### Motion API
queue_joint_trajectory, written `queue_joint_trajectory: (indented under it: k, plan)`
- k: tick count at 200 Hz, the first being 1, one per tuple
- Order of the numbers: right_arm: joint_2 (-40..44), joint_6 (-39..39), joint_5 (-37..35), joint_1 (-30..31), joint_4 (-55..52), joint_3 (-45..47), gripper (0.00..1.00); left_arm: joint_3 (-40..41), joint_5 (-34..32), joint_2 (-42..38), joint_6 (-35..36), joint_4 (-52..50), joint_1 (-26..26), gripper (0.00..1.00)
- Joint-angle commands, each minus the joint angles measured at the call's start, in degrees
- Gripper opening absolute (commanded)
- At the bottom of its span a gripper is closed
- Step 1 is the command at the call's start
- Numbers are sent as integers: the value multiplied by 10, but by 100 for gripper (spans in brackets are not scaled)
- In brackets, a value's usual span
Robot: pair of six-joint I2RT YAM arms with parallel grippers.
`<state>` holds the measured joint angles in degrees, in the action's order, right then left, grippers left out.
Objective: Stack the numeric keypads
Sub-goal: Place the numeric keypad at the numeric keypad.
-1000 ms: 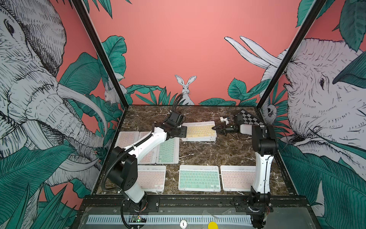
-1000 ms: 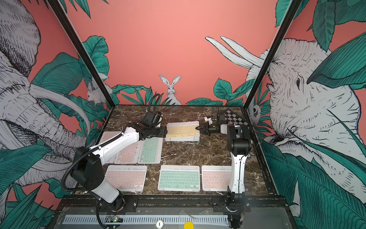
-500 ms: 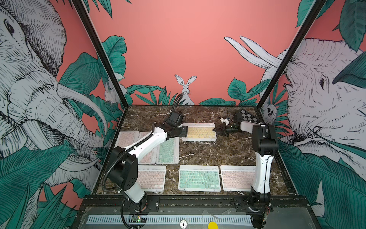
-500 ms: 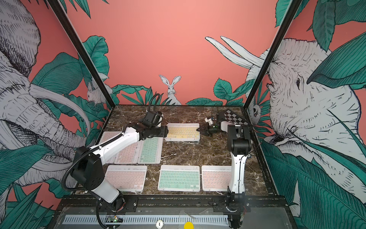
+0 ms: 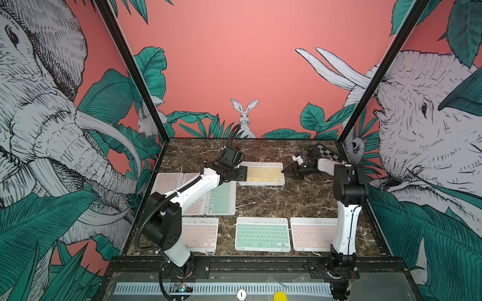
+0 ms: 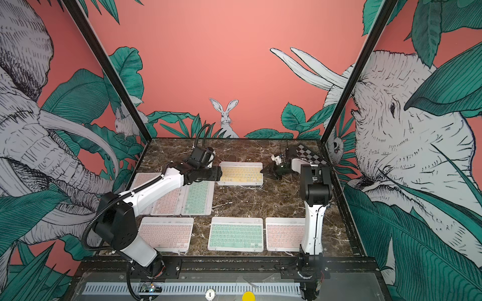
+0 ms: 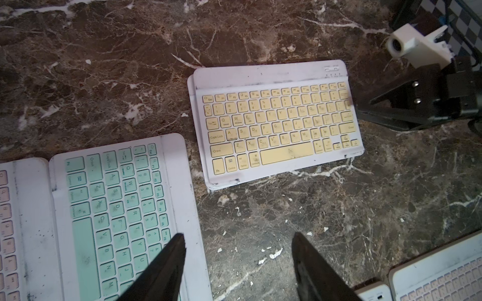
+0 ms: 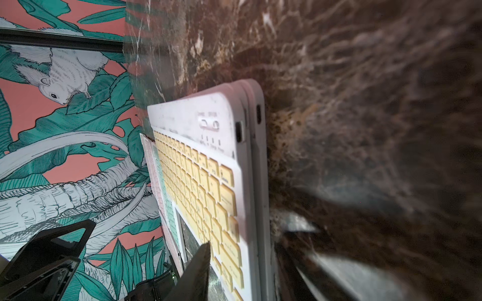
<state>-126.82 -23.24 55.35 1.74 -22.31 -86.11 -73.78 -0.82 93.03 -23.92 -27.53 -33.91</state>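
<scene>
Right pincer (image 5: 285, 172), jaws apart, at 3 o'clock edge of yellow keyboard (image 5: 262, 173) topping the stack (image 8: 260, 161); a snag pulling away could skew it. Left pincer (image 7: 238, 234) spread, empty.

walls (image 5: 234, 52): coral jungle mural | tabletop (image 5: 273, 203): dark brown marble

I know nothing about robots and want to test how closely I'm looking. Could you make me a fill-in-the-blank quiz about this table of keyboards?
1. The far keypad, lying on top of others, has ___ keys.
2. In the front row, the middle keypad, between two pink keypads, has ___ keys.
3. The left gripper, with its fingers apart, holds ___.
4. The checkered board lies in the far corner on the robot's ___ side.

Missing words: yellow; green; nothing; right.
</scene>
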Motion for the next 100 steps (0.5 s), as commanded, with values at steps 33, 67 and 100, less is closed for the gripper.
queue_joint_trajectory:
  k: [33, 67, 100]
  plan:
    - [60, 30, -52, 10, -41, -5, 39, 8, 7, -5, 4, 3, 2, 67]
    - [138, 12, -144, 24, -23, 54, 41, 31, 7, -19, 5, 2, 2, 67]
    - [248, 6, -260, 53, -33, 141, 43, 65, 17, -39, -1, 1, -2, 66]
